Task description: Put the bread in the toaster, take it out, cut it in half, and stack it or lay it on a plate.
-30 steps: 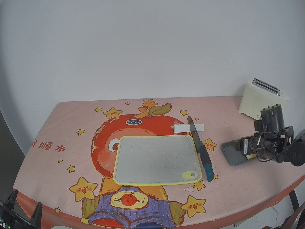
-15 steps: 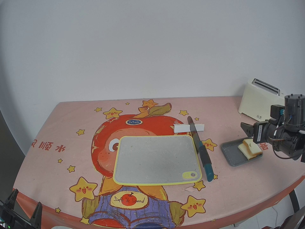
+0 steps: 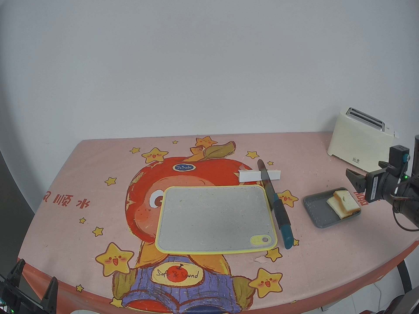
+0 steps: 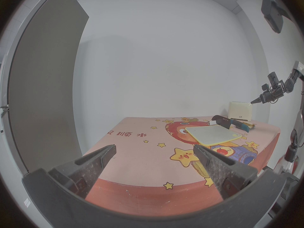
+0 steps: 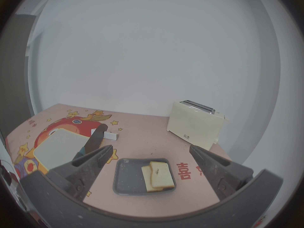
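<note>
Two pale bread halves (image 3: 343, 203) (image 5: 158, 174) lie overlapping on the small grey plate (image 3: 317, 206) (image 5: 126, 178) at the table's right side. My right gripper (image 3: 354, 180) (image 5: 150, 148) hangs open and empty above and to the right of the plate, between it and the cream toaster (image 3: 360, 138) (image 5: 193, 124). The toaster's slots look empty. A grey cutting board (image 3: 216, 219) (image 5: 58, 146) with a yellow rim lies mid-table, with the teal-handled knife (image 3: 275, 201) along its right side. My left gripper (image 3: 36, 276) (image 4: 154, 147) is open, low off the table's front left corner.
A small white block (image 3: 252, 175) props the knife's blade behind the board. The pink cartoon-printed tablecloth (image 3: 100, 188) covers the table, which backs onto a plain wall. The toaster stands at the far right corner near the edge.
My right gripper has lifted off the plate and drawn back to the right, leaving the two bread halves uncovered on the plate. The left arm has stayed still.
</note>
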Available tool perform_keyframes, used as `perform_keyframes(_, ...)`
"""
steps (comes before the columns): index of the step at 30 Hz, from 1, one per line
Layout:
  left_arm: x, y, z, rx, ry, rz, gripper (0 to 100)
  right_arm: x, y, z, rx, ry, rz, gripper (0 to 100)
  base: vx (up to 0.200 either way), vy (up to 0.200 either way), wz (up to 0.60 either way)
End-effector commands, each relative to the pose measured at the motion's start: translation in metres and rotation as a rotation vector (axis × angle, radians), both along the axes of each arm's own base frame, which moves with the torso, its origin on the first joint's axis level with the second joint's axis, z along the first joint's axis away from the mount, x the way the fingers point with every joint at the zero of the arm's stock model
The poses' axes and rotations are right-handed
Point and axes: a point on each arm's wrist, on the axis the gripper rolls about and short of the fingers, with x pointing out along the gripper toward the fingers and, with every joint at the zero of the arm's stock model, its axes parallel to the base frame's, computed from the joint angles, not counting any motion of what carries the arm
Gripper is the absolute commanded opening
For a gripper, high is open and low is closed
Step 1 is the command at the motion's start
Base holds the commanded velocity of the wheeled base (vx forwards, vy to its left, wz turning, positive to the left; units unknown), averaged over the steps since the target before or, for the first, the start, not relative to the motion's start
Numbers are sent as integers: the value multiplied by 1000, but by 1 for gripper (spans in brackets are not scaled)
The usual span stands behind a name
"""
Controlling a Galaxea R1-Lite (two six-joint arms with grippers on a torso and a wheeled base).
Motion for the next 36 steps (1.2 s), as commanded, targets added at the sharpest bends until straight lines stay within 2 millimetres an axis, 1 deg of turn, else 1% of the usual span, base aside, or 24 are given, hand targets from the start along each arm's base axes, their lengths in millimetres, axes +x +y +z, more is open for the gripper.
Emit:
perform_keyframes(1, 1, 0, -5, 1, 17, -2, 100, -14, -6, -4, -10, 0, 3, 100, 0, 0, 0)
perform_keyframes(2, 1, 0, -5, 1, 17, -1, 100, -14, -6, -6, -13, 5, 1, 100, 0, 0, 0)
perform_keyframes(3, 1, 0, -5, 1, 17, -1, 100, -16, -7, -12, -29, 24, -15, 100, 0, 0, 0)
perform_keyframes(4, 1, 0, -5, 2, 19, -1, 100, -16, -7, -12, -29, 25, -17, 100, 0, 0, 0)
perform_keyframes(8, 1, 0, -5, 0, 17, -1, 100, -19, -11, -23, -90, 55, -119, 100, 0, 0, 0)
perform_keyframes(11, 1, 0, -5, 2, 19, -1, 100, -22, -14, -26, -96, 58, -145, 100, 0, 0, 0)
perform_keyframes(13, 1, 0, -5, 1, 17, -1, 100, -23, -20, -26, -92, 56, -181, 100, 0, 0, 0)
perform_keyframes(16, 1, 0, -5, 1, 17, -1, 100, -28, -41, -29, -87, 54, -302, 100, 0, 0, 0)
perform_keyframes(19, 1, 0, -5, 1, 17, -1, 100, -35, -55, -31, -83, 48, -388, 100, 0, 0, 0)
perform_keyframes(20, 1, 0, -5, 1, 17, -1, 100, -35, -55, -31, -83, 48, -388, 100, 0, 0, 0)
perform_keyframes(21, 1, 0, -5, 1, 17, -1, 100, -44, -62, -29, -82, 25, -437, 100, 0, 0, 0)
perform_keyframes(22, 1, 0, -5, 1, 17, -1, 100, -44, -62, -29, -82, 25, -437, 100, 0, 0, 0)
perform_keyframes(23, 1, 0, -5, 2, 19, -1, 100, -56, -66, -29, -83, 4, -476, 100, 0, 0, 0)
perform_keyframes(24, 1, 0, -5, 1, 17, -1, 100, -63, -68, -31, -82, -6, -491, 100, 0, 0, 0)
perform_keyframes(28, 1, 0, -5, 1, 17, -1, 100, -85, -77, -34, -65, -58, -571, 100, 0, 0, 0)
perform_keyframes(31, 1, 0, -5, 1, 17, -1, 100, -104, -79, -34, -55, -127, -600, 100, 0, 0, 0)
perform_keyframes(32, 1, 0, -5, 1, 17, -1, 100, -115, -79, -37, -56, -156, -603, 100, 0, 0, 0)
perform_keyframes(36, 1, 0, -5, 1, 17, -1, 100, -135, -80, -49, -53, -193, -650, 100, 0, 0, 0)
